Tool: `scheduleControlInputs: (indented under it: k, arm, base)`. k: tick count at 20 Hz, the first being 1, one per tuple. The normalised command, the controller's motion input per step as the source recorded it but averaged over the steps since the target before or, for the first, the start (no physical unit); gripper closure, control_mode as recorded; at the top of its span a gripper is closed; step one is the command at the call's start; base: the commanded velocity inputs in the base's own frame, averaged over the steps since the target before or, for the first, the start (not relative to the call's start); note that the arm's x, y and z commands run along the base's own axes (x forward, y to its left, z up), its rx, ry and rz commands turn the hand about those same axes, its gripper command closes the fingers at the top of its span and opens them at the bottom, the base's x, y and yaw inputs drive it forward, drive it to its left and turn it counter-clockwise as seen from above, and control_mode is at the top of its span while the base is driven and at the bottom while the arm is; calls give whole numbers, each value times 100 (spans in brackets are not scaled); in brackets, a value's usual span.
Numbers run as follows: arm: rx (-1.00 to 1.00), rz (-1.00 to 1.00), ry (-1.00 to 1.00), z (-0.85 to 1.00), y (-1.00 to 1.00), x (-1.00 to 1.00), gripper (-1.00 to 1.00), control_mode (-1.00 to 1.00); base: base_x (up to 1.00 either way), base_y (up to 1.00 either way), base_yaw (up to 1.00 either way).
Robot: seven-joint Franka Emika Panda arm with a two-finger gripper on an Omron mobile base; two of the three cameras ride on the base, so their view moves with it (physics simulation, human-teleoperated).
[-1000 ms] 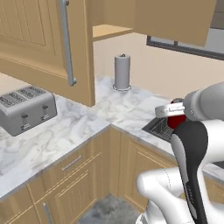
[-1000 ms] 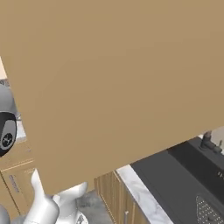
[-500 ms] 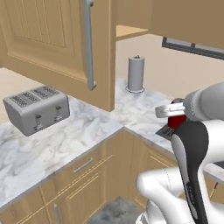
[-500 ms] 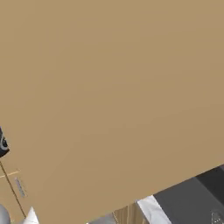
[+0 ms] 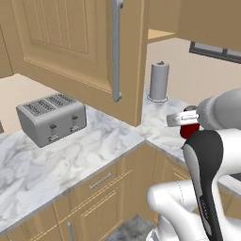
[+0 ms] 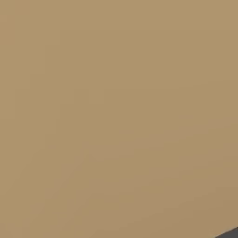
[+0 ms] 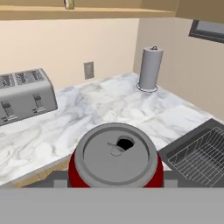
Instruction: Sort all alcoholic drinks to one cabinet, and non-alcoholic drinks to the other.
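We record the can (image 7: 116, 164) as red with a grey-silver top. The counter (image 5: 89, 146) is white marble with grey veining. The toaster (image 5: 52, 117) is silver-grey, the paper towel holder (image 5: 159, 81) grey. The wall cabinet door (image 5: 75, 47) is light wood with a grey bar handle (image 5: 116, 52). The wall (image 7: 65, 48) is pale peach.

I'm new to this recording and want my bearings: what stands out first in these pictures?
The red can with its silver top sits large at the bottom of the hand view, held between the jaws above the marble counter. Behind it stand a silver toaster at left and a grey paper-towel holder in the corner.
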Motion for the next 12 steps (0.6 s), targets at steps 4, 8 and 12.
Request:
scheduleControlInputs:
  k: [4,8,12]
  arm:
    - [0,0,0,0,0,0,100,100]
    - [0,0,0,0,0,0,100,100]
    - [0,0,0,0,0,0,100,100]
  base:
    - [32,-2,12]
    - [30,-10,12]
    - [34,-13,11]
